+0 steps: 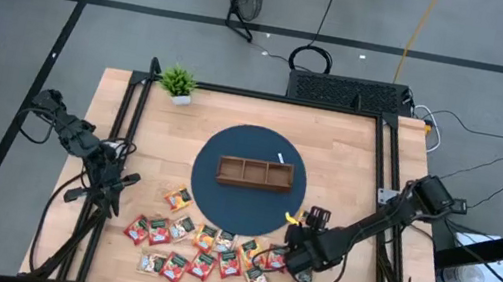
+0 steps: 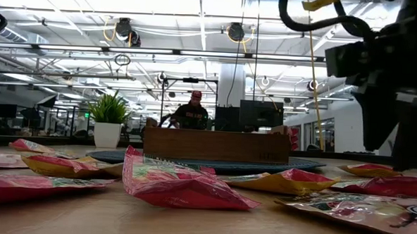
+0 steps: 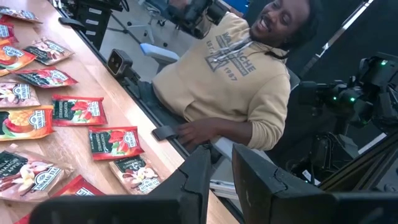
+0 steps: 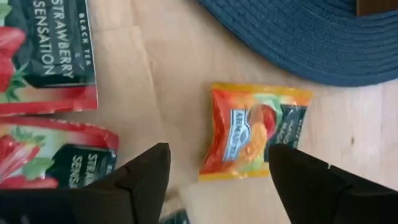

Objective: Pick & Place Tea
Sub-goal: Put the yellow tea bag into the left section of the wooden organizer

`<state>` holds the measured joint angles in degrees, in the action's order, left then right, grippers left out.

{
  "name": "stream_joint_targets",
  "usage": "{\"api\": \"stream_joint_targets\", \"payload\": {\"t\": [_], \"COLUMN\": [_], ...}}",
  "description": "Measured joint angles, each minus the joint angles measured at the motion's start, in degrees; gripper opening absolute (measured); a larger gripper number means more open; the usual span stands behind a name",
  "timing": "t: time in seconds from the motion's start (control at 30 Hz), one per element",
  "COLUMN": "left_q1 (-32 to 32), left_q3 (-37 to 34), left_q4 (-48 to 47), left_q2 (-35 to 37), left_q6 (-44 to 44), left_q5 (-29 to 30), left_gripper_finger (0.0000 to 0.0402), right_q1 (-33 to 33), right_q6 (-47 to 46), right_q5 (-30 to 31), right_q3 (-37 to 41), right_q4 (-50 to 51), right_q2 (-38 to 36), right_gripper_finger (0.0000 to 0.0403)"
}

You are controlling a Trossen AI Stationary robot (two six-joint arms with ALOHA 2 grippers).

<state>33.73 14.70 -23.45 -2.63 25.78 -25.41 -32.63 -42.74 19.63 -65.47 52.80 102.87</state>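
Right gripper fingers spread wide, empty, low over an orange sachet lying between them on bare wood, just off the blue mat edge at upper right of the wrist frame. Red strawberry sachets crowd the left side. Remaining tea is scattered along the table's lower edge in the high view. Wooden tray sits mid-mat. Left gripper is parked at the left edge, fingers nearly together, holding nothing. Person sits beyond the lower edge.
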Motion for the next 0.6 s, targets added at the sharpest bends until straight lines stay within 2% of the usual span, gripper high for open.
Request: {"api": "stream_joint_targets", "payload": {"t": [0.23,0.4,0.5,0.6], "left_q1": [0.0,0.0,0.0,0.0], "left_q3": [0.0,0.0,0.0,0.0], "left_q4": [0.0,0.0,0.1,0.0], "left_q2": [0.0,0.0,0.0,0.0], "left_q6": [0.0,0.0,0.0,0.0], "left_q5": [0.0,0.0,0.0,0.0], "left_gripper_finger": [0.0072,0.0072,0.0072,0.0072], "right_q1": [3.1,4.9,5.3,5.6], "right_q6": [1.7,1.8,1.5,1.5], "right_q5": [-1.7,-3.0,-4.9,-6.9], "right_q3": [5.7,8.6,10.2,12.0], "right_q4": [-6.0,-6.3,-6.8,-9.1], "right_q2": [-0.4,-0.3,-0.2,-0.3], "right_gripper_finger": [0.0238,0.0224,0.0198,0.0156]}}
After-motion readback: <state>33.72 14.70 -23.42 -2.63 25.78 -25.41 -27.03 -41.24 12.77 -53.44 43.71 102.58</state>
